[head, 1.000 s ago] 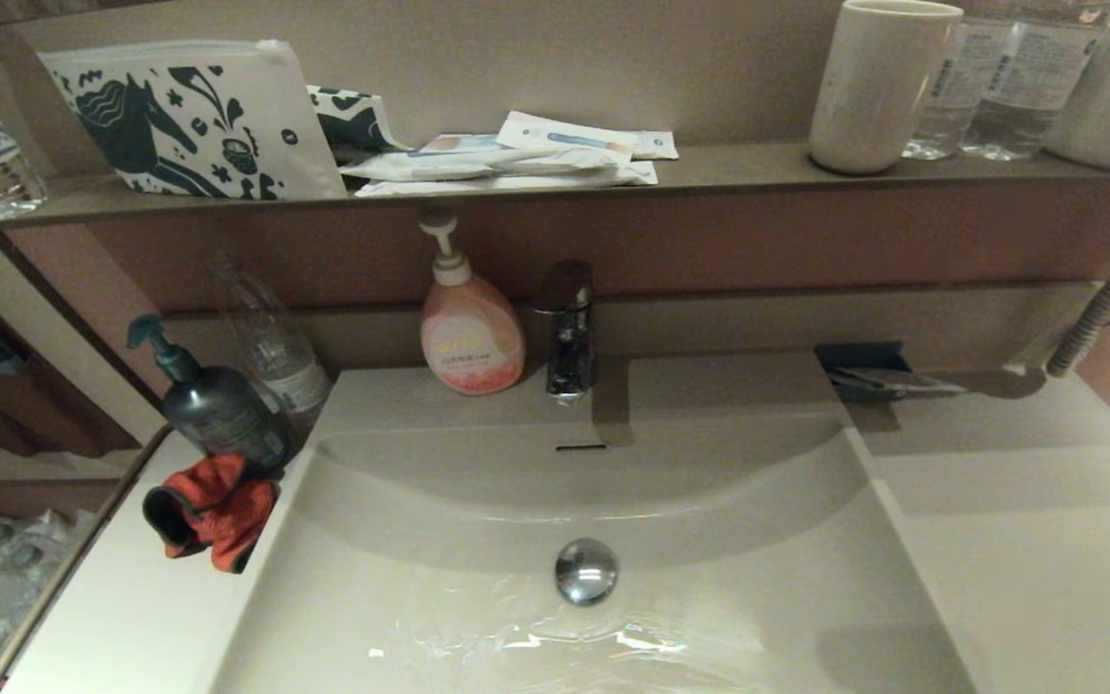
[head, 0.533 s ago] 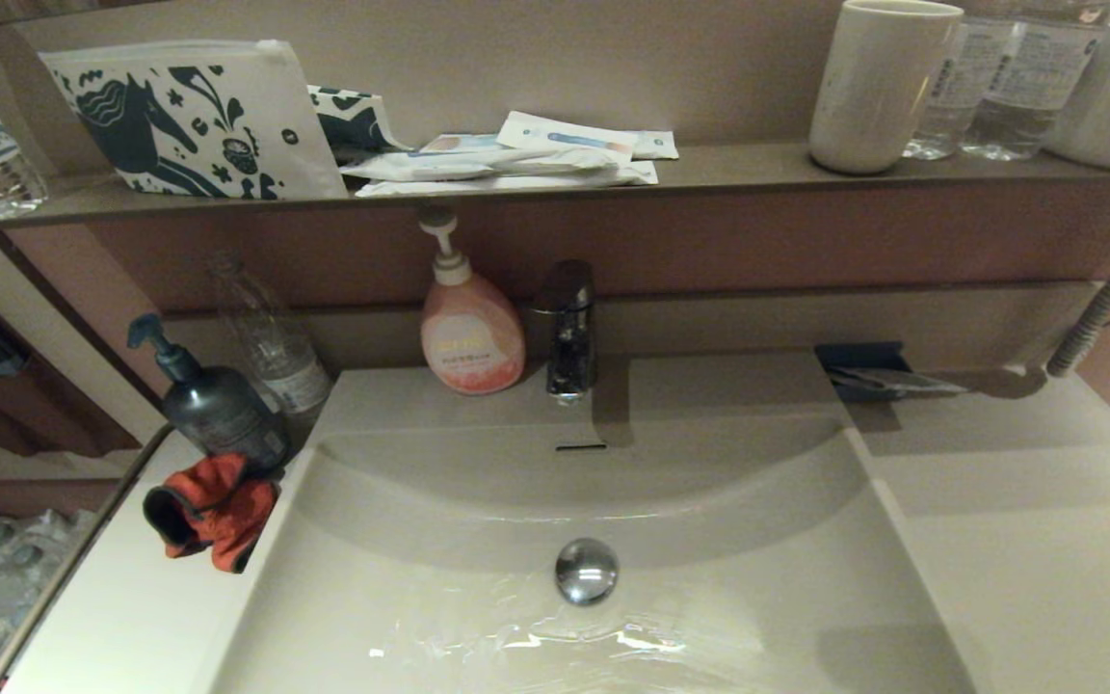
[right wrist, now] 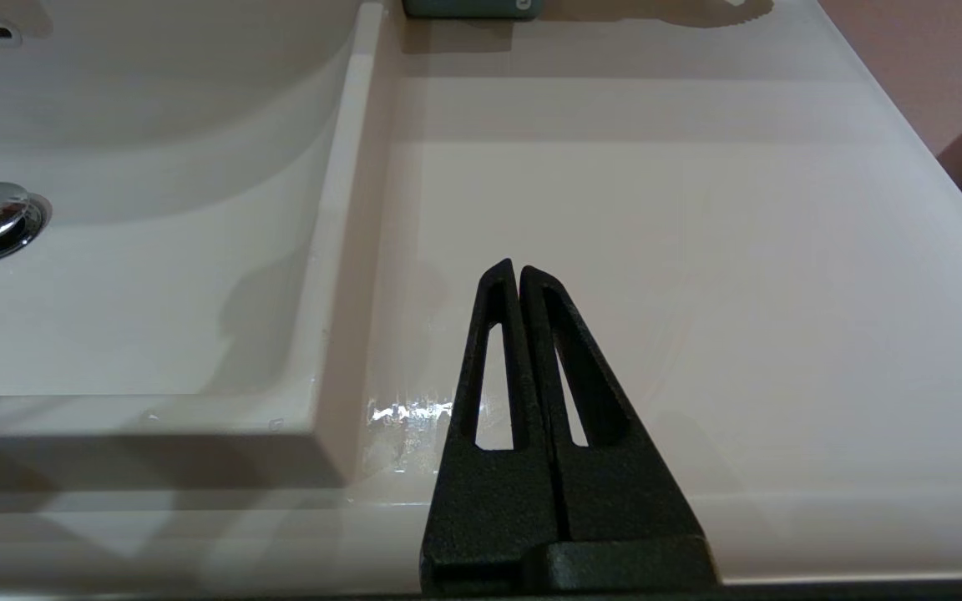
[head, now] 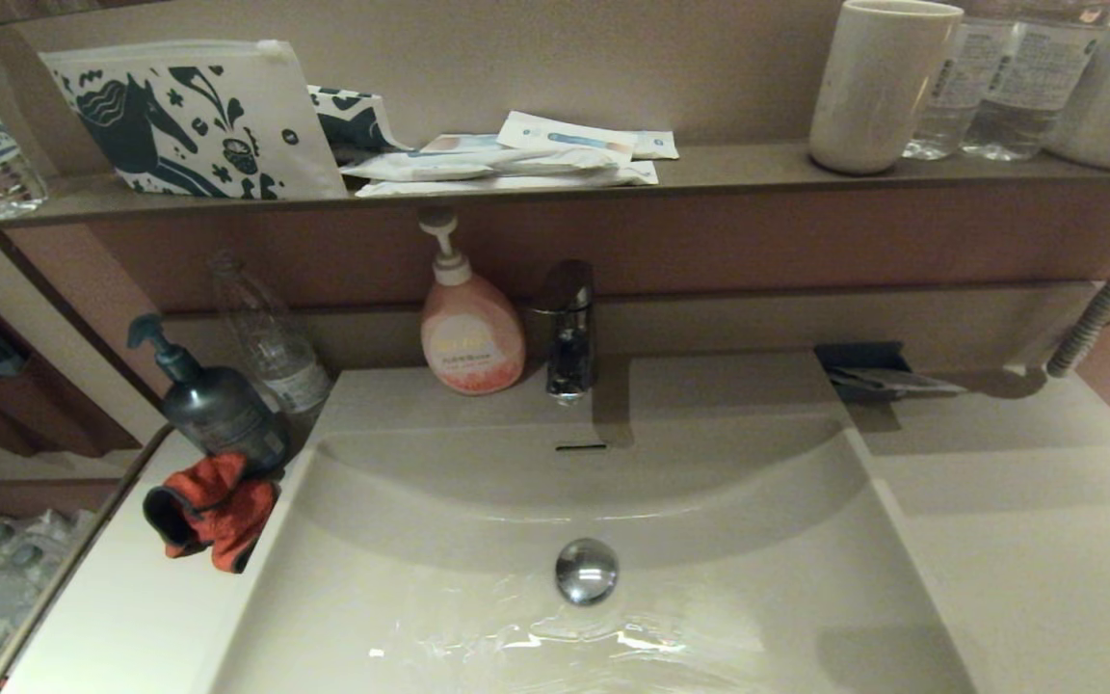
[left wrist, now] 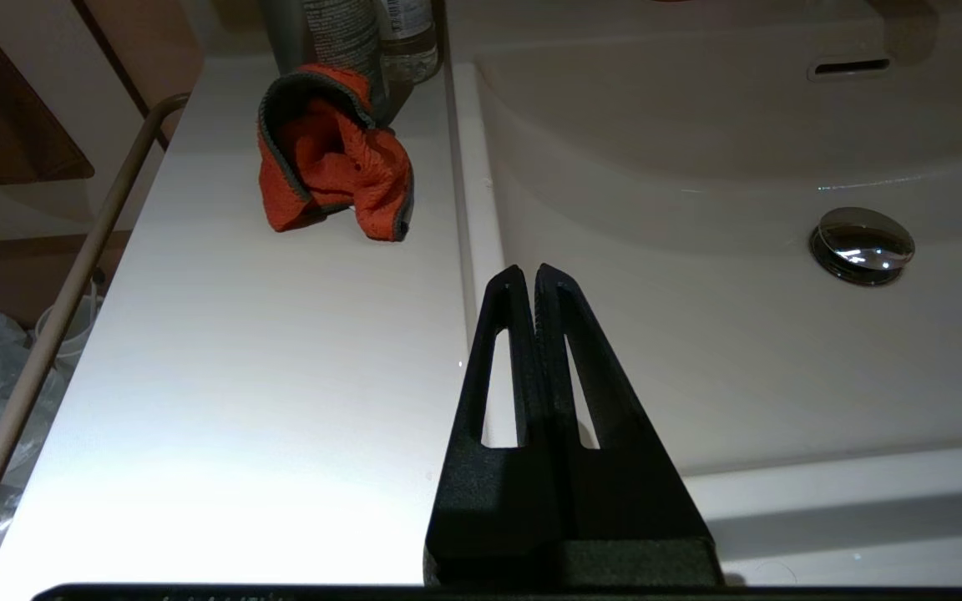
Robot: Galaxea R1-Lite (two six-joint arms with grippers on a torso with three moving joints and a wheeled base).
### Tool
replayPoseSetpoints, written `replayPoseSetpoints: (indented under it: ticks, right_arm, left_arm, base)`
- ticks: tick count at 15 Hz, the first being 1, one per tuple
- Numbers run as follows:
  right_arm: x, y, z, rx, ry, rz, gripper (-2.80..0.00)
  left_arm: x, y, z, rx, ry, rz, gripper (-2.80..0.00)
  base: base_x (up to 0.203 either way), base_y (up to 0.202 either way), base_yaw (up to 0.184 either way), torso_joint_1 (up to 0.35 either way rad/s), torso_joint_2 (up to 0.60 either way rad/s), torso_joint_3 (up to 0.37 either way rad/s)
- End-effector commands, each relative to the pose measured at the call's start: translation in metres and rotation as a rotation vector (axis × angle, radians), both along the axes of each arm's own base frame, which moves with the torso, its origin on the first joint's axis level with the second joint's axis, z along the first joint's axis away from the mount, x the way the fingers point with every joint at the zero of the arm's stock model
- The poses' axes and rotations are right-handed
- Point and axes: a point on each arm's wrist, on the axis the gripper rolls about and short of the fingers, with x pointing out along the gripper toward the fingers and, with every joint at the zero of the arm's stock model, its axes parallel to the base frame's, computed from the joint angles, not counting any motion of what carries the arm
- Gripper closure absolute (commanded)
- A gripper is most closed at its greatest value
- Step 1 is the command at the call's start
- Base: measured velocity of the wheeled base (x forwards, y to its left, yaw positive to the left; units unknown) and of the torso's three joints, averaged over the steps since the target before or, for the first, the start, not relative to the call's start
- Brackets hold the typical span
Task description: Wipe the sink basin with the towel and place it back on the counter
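towel [head: 211, 509] position: crumpled in a heap on the counter [head: 121, 617] left of the sink basin [head: 478, 598], touching the base of a dark pump bottle [head: 213, 405] and just beside the basin's left rim; a clear bottle [head: 271, 347] stands behind the pump bottle

left gripper [left wrist: 529, 275]: seen in the left wrist view only, raised above the basin's left rim, near the towel but apart from it; its two black fingers [left wrist: 506, 351] are pressed together with nothing between them

basin centre: round chrome drain stopper [head: 586, 571] on the floor, overflow slot [head: 580, 446] in the curved back wall, wet streaks on the floor nearest the robot; behind the basin stand a pink soap dispenser [head: 471, 337] and a faucet [head: 568, 333]

right gripper [right wrist: 517, 275]: seen in the right wrist view only, above the counter right of the basin, just beside the basin's right rim; fingers [right wrist: 493, 351] closed together, holding nothing
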Motion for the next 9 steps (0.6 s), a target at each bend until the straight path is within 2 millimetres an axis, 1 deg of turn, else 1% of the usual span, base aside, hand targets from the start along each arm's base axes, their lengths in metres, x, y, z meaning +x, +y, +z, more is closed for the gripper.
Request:
replayPoseSetpoints:
  ticks: [1,9]
  right_arm:
    - [0.0001,0.0,0.0,0.002,0.001,0.0,0.0]
    - [0.0001,-0.0005,0.0002,0.036,0.0,-0.023,0.0]
  left_arm:
    - [0.0002,0.0,0.0,0.0,0.002,0.0,0.0]
    - [0.0002,0.0,0.0,0.0,0.002,0.0,0.0]
  base:
    - [0.0,0.0,0.0,0.0,0.0,0.0]
    - [0.0,0.0,0.0,0.0,0.0,0.0]
